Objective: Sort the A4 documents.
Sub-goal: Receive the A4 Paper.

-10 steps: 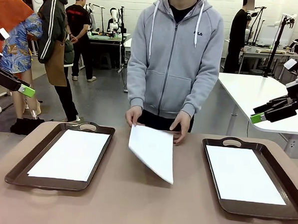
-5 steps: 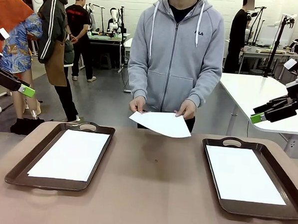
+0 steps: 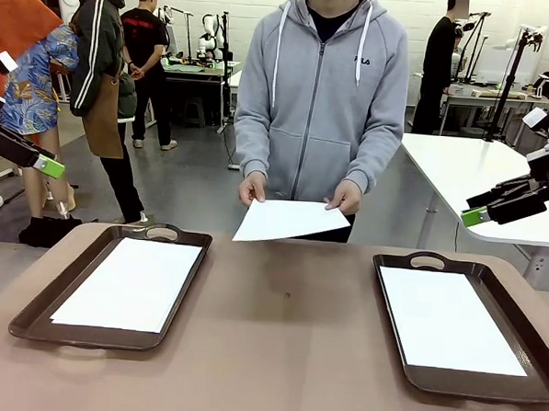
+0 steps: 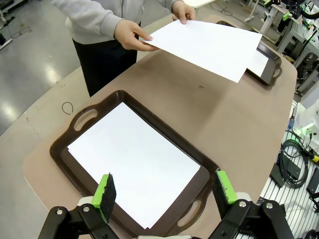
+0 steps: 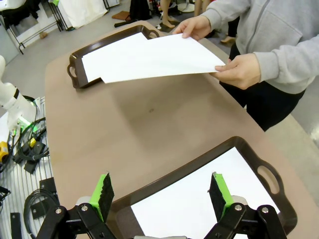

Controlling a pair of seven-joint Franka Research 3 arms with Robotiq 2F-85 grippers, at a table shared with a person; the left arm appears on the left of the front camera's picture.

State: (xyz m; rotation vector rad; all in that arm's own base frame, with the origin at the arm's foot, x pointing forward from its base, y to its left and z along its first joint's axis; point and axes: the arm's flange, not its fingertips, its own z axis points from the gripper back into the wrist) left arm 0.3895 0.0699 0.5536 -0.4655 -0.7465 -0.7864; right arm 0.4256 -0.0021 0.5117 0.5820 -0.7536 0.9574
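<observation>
I see the person's hands [image 3: 253, 188] pinching a thin white A4 sheet [image 3: 290, 220] level over the table (presumably offering it); my left gripper [image 4: 164, 191] and right gripper [image 5: 162, 194] wait with jaws spread.

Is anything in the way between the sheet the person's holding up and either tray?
Nothing visible. The sheet hangs in the person's hands above the bare middle of the table; left tray and right tray each already hold paper. Both grippers, left and right, stand open, off to the sides.
</observation>
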